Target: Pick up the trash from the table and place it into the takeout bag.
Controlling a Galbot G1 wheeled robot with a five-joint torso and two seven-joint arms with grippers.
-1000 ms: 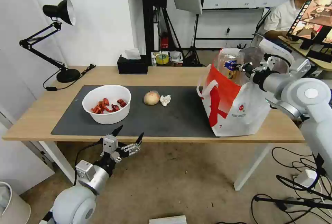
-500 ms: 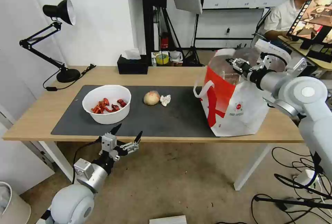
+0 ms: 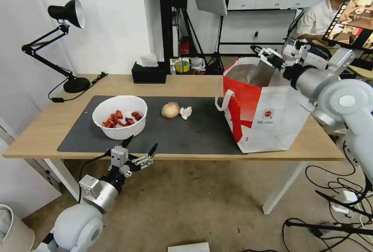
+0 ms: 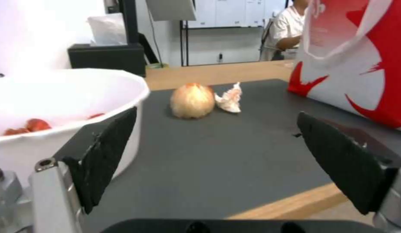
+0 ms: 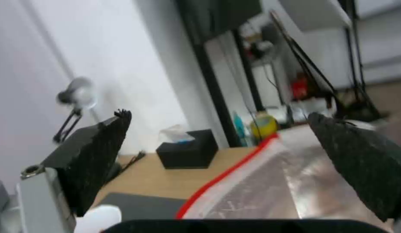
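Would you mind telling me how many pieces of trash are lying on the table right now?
3: the white bowl on the mat's left, the tan wrapped ball mid-mat, the crumpled tissue beside it. The bag may hide more.

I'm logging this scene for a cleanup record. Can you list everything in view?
Bowl: 1, white, red scraps inside, left on the mat.
Wrapped ball: 1, tan, mid-mat.
Tissue: 1, white, crumpled, beside the ball.
Takeout bag: 1, white and red, foil-lined, right end of the table.
Mat: 1, dark grey, on the table.
Table: 1, light wood.
Tissue box: 1, black, back edge.
Desk lamp: 1, black, left end.
Left hand: open, before the table's front edge.
Right hand: open, above the bag's mouth.
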